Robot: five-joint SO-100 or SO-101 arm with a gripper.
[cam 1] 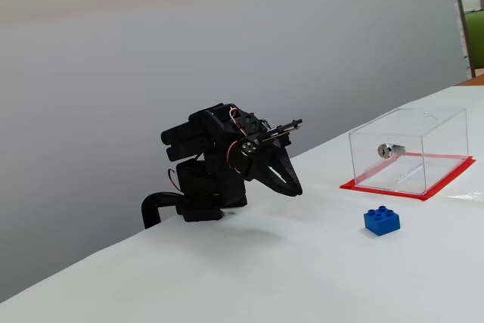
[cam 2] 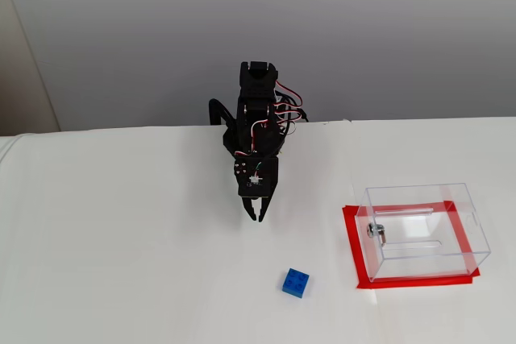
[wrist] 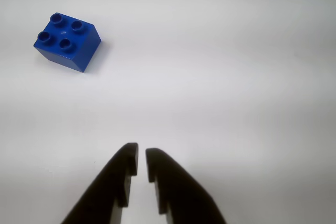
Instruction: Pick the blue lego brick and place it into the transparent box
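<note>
The white table (cam 2: 121, 263) carries everything in both fixed views, with a plain grey wall (cam 2: 387, 30) behind it. My black arm (cam 2: 256, 122) sits folded low at the table's far edge, red and white wires looping along its upper segment, and it pitches forward and down toward the tabletop. The transparent box (cam 2: 423, 231) stands on the table to the right of my arm in both fixed views; its clear walls rise from a red flat edging (cam 2: 352, 243), and a small silver metal fitting (cam 2: 376, 231) shows at its left wall in the view from above. My gripper (wrist: 140, 157) enters the wrist view from the bottom edge: the two dark jaws stand nearly together, a narrow slit of white table visible between the tips, and they clasp nothing. The gripper hangs just above the table surface, apart from every object. The blue lego brick (wrist: 67, 40) rests studs-up on the bare table, four round studs showing on top. In the wrist view it lies at upper left, well clear of my jaw tips. In the fixed view from above it lies (cam 2: 296, 283) near the box's left front corner, outside the box and not touching the red edging.
</note>
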